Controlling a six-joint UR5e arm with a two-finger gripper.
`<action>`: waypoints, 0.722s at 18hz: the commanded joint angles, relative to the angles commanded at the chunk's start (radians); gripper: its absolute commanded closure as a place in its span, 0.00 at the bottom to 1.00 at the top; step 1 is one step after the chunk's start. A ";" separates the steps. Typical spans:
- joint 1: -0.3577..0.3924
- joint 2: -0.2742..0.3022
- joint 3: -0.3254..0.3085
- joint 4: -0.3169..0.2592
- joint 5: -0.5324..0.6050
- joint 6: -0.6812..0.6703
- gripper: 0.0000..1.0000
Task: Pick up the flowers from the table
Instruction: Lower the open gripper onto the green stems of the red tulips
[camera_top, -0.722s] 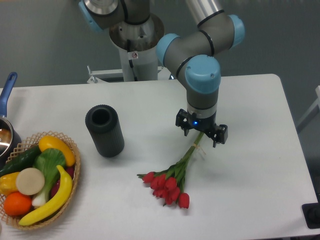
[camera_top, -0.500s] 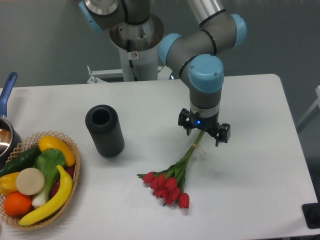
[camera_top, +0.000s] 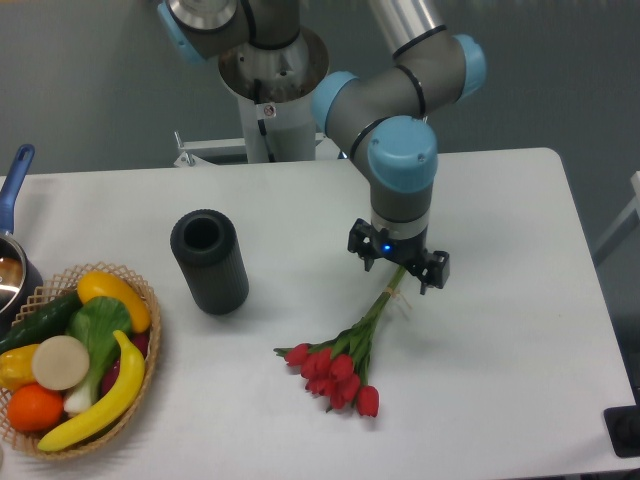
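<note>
I have the two-finger gripper (camera_top: 399, 270) hanging over the far end of the thin green stems, its fingers (camera_top: 359, 247) spread apart on either side of them and gripping nothing. The small tied bunch of red tulip buds with green leaves (camera_top: 344, 356) lies flat on the white rectangular counter (camera_top: 500, 350), buds toward the near edge, right of the black ribbed cylinder (camera_top: 209, 261). My worry is the stems: they look thin and sit flush on the surface, so the fingers could close above them, or pinch only a few and leave the bunch dangling. I can read no writing or brand anywhere.
</note>
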 joint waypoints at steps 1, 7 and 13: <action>-0.002 0.003 -0.020 0.021 0.000 0.000 0.00; -0.031 -0.066 -0.005 0.045 -0.009 0.011 0.00; -0.051 -0.159 0.101 0.048 -0.011 0.037 0.01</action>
